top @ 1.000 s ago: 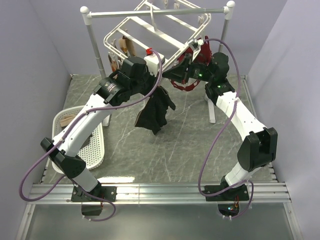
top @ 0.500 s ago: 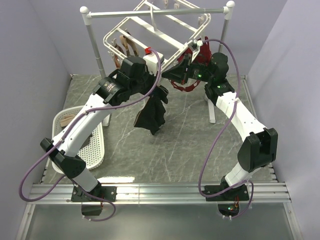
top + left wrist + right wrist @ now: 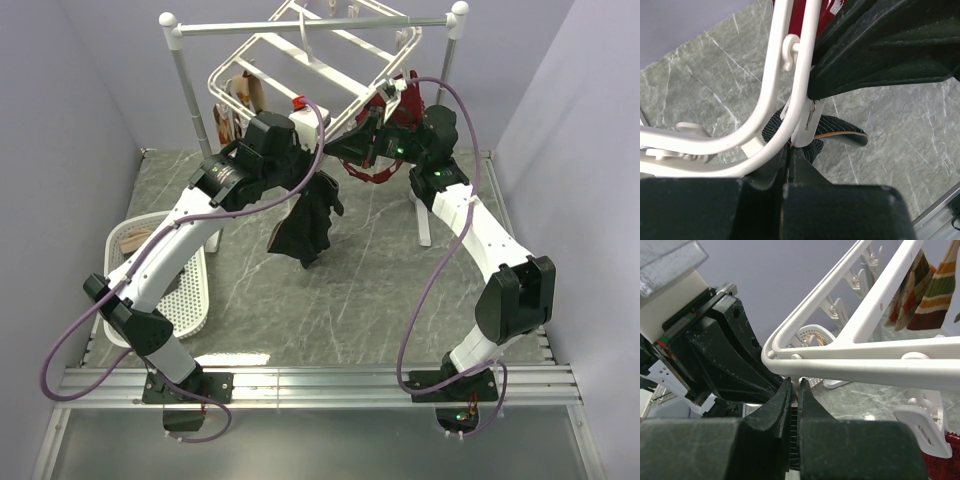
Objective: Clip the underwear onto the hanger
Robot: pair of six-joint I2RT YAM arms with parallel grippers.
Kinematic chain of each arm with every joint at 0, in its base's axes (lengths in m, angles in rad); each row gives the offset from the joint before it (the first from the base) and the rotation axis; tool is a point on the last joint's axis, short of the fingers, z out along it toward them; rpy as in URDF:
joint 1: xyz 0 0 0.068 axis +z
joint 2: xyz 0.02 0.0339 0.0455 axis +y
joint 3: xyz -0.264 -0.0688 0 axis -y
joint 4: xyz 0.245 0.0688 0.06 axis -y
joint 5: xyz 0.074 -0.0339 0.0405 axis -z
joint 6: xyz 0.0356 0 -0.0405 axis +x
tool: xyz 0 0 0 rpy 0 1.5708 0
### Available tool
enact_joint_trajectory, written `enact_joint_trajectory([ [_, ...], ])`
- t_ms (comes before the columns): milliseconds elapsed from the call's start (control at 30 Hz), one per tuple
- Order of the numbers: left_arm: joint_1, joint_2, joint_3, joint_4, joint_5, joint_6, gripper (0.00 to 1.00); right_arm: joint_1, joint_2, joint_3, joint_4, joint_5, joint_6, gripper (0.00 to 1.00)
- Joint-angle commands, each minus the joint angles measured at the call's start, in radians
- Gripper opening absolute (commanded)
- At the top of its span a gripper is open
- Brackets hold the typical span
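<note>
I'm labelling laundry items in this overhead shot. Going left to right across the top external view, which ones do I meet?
White perforated plastic basket → hanging tan-and-red patterned garment → limp black fabric underwear → dark red bra.

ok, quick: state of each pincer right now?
Left pincer: closed, holding the underwear.
Right pincer: closed just under the hanger; whether it grips anything cannot be told.

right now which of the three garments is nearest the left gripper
The black underwear, hanging just below the left gripper; the dark red bra and the tan patterned piece hang farther off.
</note>
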Motion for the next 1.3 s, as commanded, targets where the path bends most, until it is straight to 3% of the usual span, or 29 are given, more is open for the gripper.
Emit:
enact_joint_trajectory([
  [0, 0.005, 0.018, 0.031, 0.085, -0.038, -0.019, 0.00, 0.020, -0.025, 0.007, 0.072, -0.041, 0.051, 0.00],
  [567, 0.044, -0.002, 0.028, 0.083, -0.007, -0.030, 0.00, 0.022, -0.039, 0.007, -0.001, -0.127, -0.110, 0.00],
  [800, 0.054, 0.011, 0.026, 0.079, -0.003, -0.028, 0.00, 0.022, -0.020, 0.003, 0.101, -0.147, -0.003, 0.00],
  [1033, 0.057, 0.033, 0.066, 0.090, 0.016, -0.060, 0.00, 0.042, -0.048, 0.006, -0.073, -0.098, -0.231, 0.00],
  [1267, 0.057, 0.037, 0.081, 0.091, 0.046, -0.090, 0.00, 0.048, -0.043, 0.006, -0.081, -0.058, -0.271, 0.00],
])
